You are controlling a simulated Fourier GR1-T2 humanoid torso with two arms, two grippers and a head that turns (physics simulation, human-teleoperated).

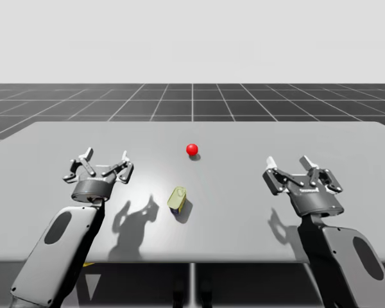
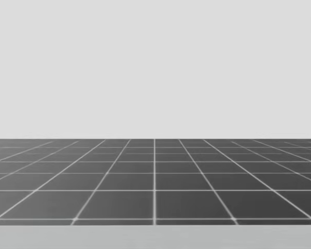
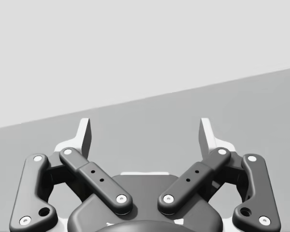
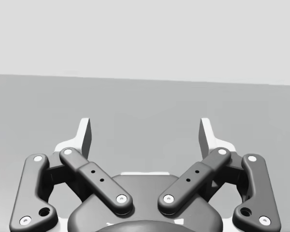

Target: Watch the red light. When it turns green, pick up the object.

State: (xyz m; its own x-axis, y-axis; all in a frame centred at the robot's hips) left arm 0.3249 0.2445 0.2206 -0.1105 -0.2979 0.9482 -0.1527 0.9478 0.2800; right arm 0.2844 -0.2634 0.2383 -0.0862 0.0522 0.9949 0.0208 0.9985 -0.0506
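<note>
Item 1: grey table (image 1: 346, 138), seen in the high view with its left and right sides cut off; a pale strip of its surface also lies along the near edge of the head view (image 2: 155, 238).

Item 2: red light (image 1: 192, 149), 1 small ball, lit red, resting on the table near its middle, toward the far side.

Item 3: small yellow-green tin (image 1: 177, 199), the task's object. It sits on the table just nearer than the red light and apart from it, between the 2 arms and well apart from both grippers.

Item 4: left gripper (image 1: 105, 157) (image 3: 145, 133), raised over the table's left part, jaws spread wide with bare table between the fingers.

Item 5: right gripper (image 1: 288, 162) (image 4: 145, 133), raised over the table's right part, jaws likewise spread wide, nothing between them.

Item 6: dark tiled floor (image 1: 192, 102) (image 2: 155, 176), with a pale grid, beyond the table's far edge.
</note>
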